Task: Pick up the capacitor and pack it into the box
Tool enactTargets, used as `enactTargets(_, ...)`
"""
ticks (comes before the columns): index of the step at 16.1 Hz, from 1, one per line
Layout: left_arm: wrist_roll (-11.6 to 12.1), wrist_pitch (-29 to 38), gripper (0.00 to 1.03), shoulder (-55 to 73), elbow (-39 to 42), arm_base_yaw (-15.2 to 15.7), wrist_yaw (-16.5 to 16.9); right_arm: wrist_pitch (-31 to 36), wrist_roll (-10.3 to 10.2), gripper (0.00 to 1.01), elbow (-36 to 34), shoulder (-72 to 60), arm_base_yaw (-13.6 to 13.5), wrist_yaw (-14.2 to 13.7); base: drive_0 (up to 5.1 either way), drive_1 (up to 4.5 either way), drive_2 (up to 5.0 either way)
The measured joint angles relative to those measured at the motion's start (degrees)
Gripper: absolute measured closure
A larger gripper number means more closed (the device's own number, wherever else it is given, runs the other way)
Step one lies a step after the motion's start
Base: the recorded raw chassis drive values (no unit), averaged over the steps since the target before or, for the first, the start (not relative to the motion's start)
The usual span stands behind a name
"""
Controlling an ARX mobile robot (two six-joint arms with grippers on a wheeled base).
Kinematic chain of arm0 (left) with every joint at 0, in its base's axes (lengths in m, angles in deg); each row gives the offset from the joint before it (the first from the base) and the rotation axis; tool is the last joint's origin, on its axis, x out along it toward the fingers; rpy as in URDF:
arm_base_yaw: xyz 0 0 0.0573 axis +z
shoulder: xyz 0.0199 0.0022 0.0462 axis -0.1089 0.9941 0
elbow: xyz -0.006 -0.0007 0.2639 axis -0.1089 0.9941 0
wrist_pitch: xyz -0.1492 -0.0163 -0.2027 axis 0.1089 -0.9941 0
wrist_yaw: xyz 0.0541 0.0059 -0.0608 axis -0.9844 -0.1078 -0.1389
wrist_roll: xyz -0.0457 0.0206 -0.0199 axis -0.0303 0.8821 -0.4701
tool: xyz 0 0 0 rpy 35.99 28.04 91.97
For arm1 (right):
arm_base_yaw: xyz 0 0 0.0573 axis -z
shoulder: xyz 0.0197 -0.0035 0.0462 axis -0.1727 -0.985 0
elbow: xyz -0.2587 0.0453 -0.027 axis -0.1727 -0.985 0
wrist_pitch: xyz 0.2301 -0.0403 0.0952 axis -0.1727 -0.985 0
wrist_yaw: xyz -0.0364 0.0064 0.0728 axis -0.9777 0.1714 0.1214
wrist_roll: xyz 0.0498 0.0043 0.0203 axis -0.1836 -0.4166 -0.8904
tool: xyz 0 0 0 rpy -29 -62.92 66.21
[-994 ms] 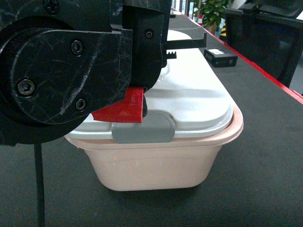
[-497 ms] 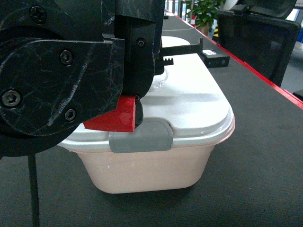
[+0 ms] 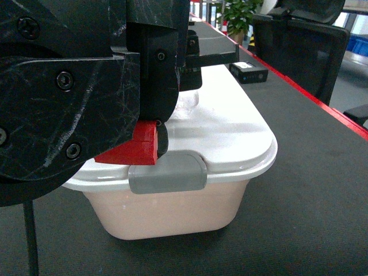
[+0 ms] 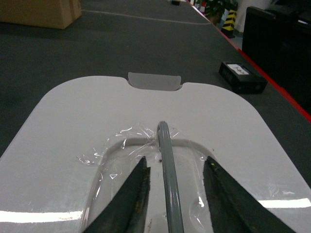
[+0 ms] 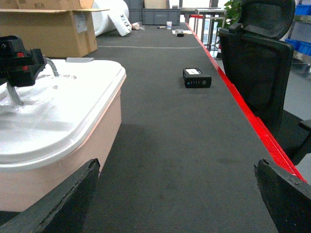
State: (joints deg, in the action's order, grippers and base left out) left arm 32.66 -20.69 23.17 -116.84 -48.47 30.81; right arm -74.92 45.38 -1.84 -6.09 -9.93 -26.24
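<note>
With the left claw (image 4: 172,187) spread open astride the lid's handle (image 4: 167,165), it should stay open and back away from the bar, leaving the lid (image 4: 146,116) on the box.

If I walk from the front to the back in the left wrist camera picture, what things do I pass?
left gripper fingertips, straddling the handle → white lid → grey latch → dark mat → cardboard carton
</note>
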Motion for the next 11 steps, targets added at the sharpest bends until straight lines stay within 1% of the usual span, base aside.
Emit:
enactTargets(2,0.26,2.47,0.50,-0.20,0.94,0.00,0.02,0.02,0.00,0.03,0.00,0.00,0.00,0.00,0.0,0.00,0.0)
enactTargets(4,0.87,4.85,0.27,-2.32,3.54,0.00,-0.07,0.00,0.00,0.03,0.00,0.00,0.00,0.00,0.0,0.00,0.0)
enactTargets(6,2.84,8.35,0.04,-7.23,7.45,0.76,0.00,0.02,0.00,0.03,0.00,0.00,0.00,-0.02,0.0,0.00,0.0)
enactTargets(7,3.87,10.34,0.05,-10.80,10.14,1.42,1.77,-0.07,0.00,0.03,0.00,-0.04,0.00,0.02,0.0,0.00,0.0)
enactTargets(8,4.63,12.09,0.05,-13.49,12.50,2.58,1.88,0.13,0.00,0.03,0.00,0.00,0.00,0.00,0.0,0.00,0.0)
enactTargets(9,5.38,13.33,0.05,-16.26,15.58,3.96,3.02,0.00,0.00,0.03,0.00,-0.02,0.00,0.00,0.0,0.00,0.0)
enactTargets(11,6.56,16.02,0.05,-22.71,22.51,8.66,5.66,0.00,0.00,0.03,0.00,0.00,0.00,0.00,0.0,0.00,0.0)
